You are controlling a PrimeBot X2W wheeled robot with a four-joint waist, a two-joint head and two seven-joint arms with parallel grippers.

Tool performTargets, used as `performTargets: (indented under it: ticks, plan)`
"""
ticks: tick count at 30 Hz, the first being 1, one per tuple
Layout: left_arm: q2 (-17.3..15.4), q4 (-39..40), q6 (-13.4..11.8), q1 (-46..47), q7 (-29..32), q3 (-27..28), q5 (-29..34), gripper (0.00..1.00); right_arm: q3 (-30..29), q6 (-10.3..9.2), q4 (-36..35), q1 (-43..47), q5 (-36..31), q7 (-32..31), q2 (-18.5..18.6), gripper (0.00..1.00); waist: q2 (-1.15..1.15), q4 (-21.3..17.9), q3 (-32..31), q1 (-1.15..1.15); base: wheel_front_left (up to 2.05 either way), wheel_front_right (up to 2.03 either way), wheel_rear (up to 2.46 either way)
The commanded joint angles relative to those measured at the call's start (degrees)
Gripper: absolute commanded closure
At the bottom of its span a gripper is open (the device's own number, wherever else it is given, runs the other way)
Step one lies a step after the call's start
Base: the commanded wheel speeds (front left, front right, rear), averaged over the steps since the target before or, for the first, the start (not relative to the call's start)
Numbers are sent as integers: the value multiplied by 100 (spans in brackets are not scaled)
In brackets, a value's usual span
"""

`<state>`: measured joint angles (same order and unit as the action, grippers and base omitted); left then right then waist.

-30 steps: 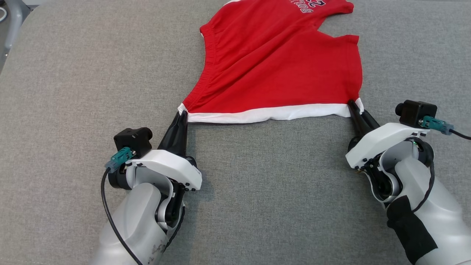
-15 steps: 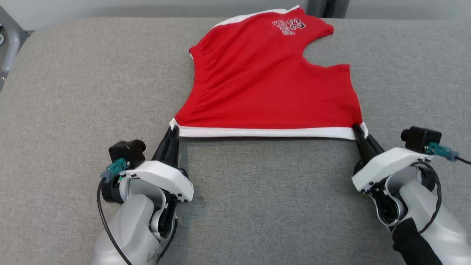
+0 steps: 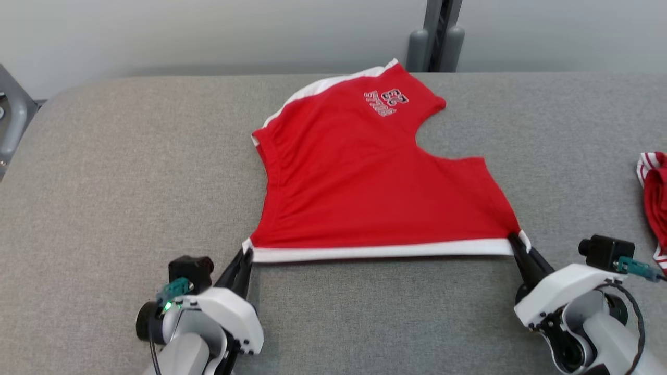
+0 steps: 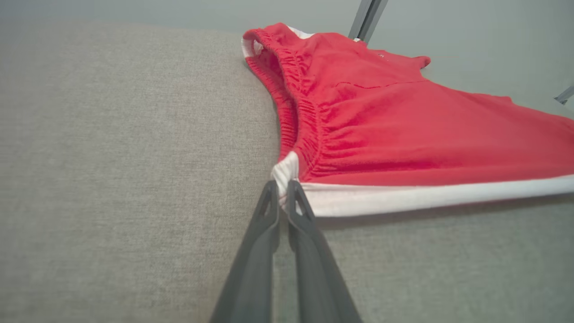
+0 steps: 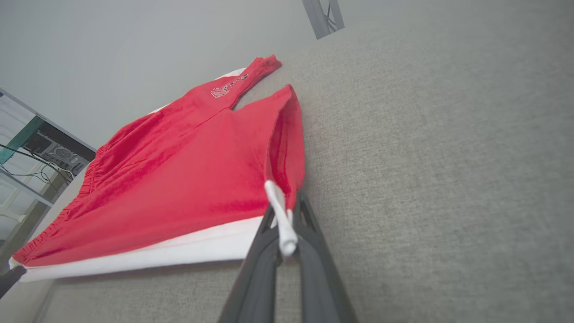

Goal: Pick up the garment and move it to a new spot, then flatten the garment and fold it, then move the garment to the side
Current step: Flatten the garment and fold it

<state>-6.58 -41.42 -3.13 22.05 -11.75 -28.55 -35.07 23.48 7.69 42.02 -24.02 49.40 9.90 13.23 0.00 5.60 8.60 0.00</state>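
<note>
On the grey table, two red garments are lying, and two grippers are working at one of them. The table top is wearing a coarse woven cloth, and its far-left corner is rounded. The shorts are spreading over the middle of the table and reaching toward its far edge. They are a soft, matt knit with one gathered elastic waistband down their left side and one curved notch cutting into their far right side. One small patch of "23" lettering is sitting near their far end. One white band is running taut and straight along their near side, with a shadow showing beneath it. The left gripper is pressing its two fingers together on the left corner of that band. The right gripper is pinching the right corner likewise, with white cloth bulging out between its fingers. The jersey, with red-and-white striped trim, is lying bunched at the table's right edge, apart from the shorts and only partly in view.
</note>
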Motion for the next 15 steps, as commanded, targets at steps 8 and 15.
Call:
performTargets:
  ticks: [8,15]
  plan:
    - [-578,637,-91,-820,597,-282,103,100,-29,-39,-800,793,374,-1019,680,100,0,-108,-310,0,0,0,0]
    - [-942,1614,-175,-1470,1098,-334,-42,100,-128,-41,-1823,1417,822,-1973,1303,100,0,-120,-370,0,0,0,0]
